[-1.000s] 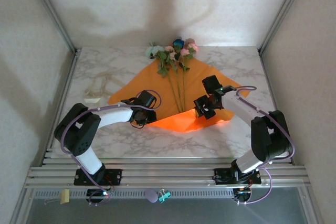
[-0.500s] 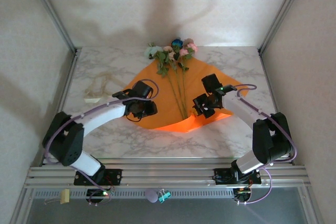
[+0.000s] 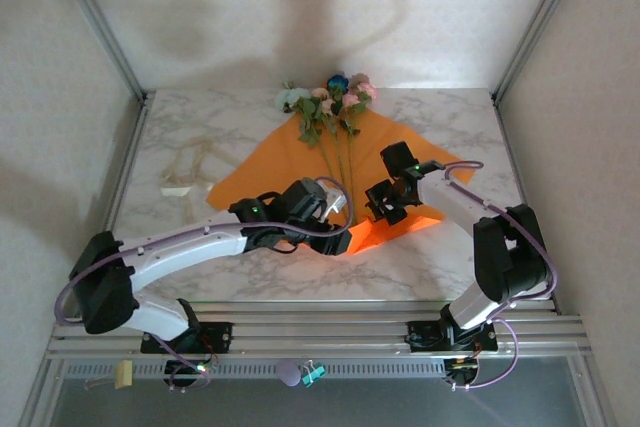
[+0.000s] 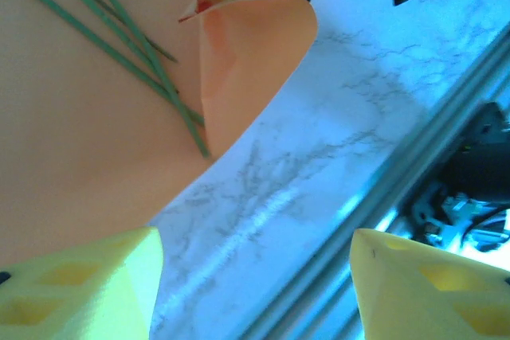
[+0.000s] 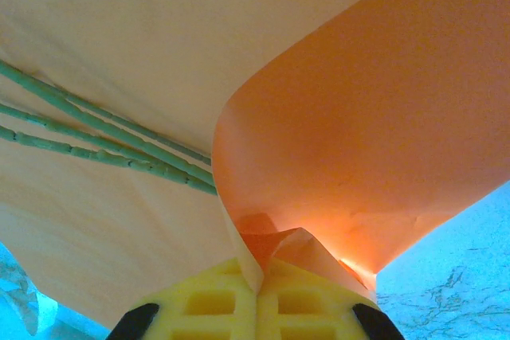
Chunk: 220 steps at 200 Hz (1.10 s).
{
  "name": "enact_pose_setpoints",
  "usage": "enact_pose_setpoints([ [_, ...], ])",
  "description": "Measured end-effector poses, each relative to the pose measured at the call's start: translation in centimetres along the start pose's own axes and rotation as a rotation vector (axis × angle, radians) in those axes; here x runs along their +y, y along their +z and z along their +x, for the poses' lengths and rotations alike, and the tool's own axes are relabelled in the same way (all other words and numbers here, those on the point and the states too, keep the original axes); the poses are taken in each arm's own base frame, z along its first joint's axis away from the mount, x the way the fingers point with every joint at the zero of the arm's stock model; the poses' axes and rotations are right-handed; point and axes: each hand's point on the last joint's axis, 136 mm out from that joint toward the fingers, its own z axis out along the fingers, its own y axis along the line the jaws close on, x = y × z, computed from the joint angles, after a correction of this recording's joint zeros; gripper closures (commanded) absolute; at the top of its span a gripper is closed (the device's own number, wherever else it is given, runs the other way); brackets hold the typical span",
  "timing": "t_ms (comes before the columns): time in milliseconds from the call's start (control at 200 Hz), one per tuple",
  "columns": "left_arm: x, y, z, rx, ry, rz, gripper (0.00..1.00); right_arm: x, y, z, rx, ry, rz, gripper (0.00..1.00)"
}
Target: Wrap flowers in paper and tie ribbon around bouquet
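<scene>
Surface: white marble-look table (image 3: pixel 455 122) between pale walls, with a metal rail (image 3: pixel 320 332) along the near edge.
Paper: the orange paper (image 3: pixel 280 162) lies mid-table. Its near corner is lifted and curled over. It looks thin and light, so it should crease readily and probably slide on the smooth top.
Flowers: the flowers (image 3: pixel 330 99) rest on the paper, blooms past its far tip. Their thin green stems (image 5: pixel 103 145) run toward the curled corner and look loose enough to roll apart.
Right gripper: the right gripper (image 5: pixel 259 296) is pinched tight on the folded paper corner, just beside the stem ends.
Left gripper: the left gripper (image 4: pixel 255 292) has its fingers wide apart and holds nothing, high over the paper's near edge.
Best hold: probably the paper edges, pressing the stems through the sheet.
Ribbon: the limp cream ribbon (image 3: pixel 188 175) is heaped left of the paper, well apart from both grippers.
</scene>
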Motion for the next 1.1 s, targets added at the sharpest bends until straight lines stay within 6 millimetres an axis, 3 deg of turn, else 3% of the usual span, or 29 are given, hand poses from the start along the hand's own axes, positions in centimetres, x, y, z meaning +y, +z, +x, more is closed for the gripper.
enact_pose_setpoints([
  [220, 1.5, 1.9, -0.3, -0.011, 0.184, -0.098, 0.33, 0.0, 0.0, 0.0, 0.000, 0.000, 0.000, 1.00],
  [385, 1.9, 3.5, 0.1, 0.019, 0.257, -0.106, 0.38, 0.0, 0.0, 0.0, 0.000, 0.000, 0.000, 1.00],
  [491, 2.5, 4.6, 0.4, 0.042, 0.253, -0.107, 0.52, 0.0, 0.0, 0.0, 0.000, 0.001, 0.000, 1.00],
  [666, 4.8, 5.0, -0.1, 0.057, 0.174, -0.109, 0.87, -0.2, 0.0, -0.1, -0.007, 0.004, 0.008, 1.00],
  [821, 4.7, 4.8, -0.4, 0.056, 0.117, -0.039, 0.98, -0.3, 0.0, -0.1, -0.008, 0.004, 0.011, 1.00],
  [926, 3.9, 4.7, 0.4, 0.082, 0.096, 0.028, 1.00, -0.3, -0.1, -0.2, -0.010, 0.004, 0.012, 0.77],
  [1036, 3.5, 4.6, 1.3, 0.110, 0.067, 0.077, 1.00, -0.3, -0.3, -0.7, -0.029, -0.017, 0.011, 0.70],
  [1101, 3.6, 4.6, 1.6, 0.121, 0.042, 0.092, 1.00, -0.2, -0.7, -1.0, -0.040, -0.020, 0.001, 0.60],
])
